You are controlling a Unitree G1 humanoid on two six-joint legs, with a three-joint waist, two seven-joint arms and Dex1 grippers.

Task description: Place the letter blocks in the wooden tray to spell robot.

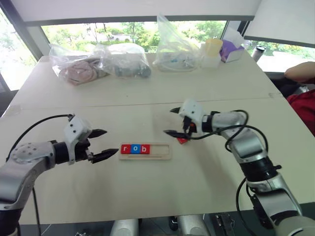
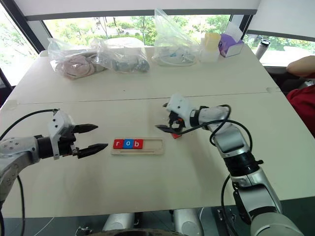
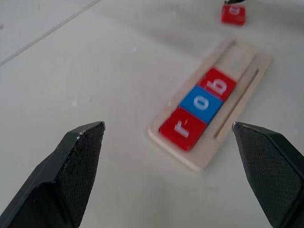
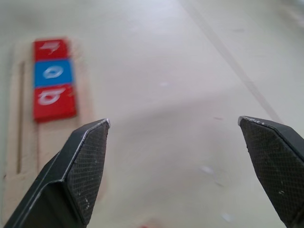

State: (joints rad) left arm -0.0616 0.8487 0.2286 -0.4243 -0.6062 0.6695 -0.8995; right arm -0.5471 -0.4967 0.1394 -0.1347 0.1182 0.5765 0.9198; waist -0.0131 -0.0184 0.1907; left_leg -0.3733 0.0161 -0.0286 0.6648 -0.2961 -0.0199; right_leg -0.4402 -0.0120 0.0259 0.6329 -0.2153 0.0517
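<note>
A long, narrow pale wooden tray (image 1: 145, 151) is seen at the centre of the left eye frame, lying on the wide beige tabletop (image 1: 147, 93). 3 small flat square letter tiles are seated in the left part of its slot, touching one another: a red tile with a white r (image 1: 125, 148), a blue tile with a white o (image 1: 135, 148) and a red tile with a white b (image 1: 144, 148). The right part of the slot is left bare.

A further red tile (image 1: 183, 140) is seen just right of the tray, on the table beneath the right gripper (image 1: 173, 122); its letter cannot be read.

The left gripper (image 1: 101, 144) is held left of the tray, apart from it, with its 2 black fingers spread wide and nothing between them. The right gripper's fingers are likewise spread wide and empty.

Clear plastic bags of soft items (image 1: 98, 64) are lined along the upper part of the frame, with a purple box (image 1: 231, 50) at upper right.
</note>
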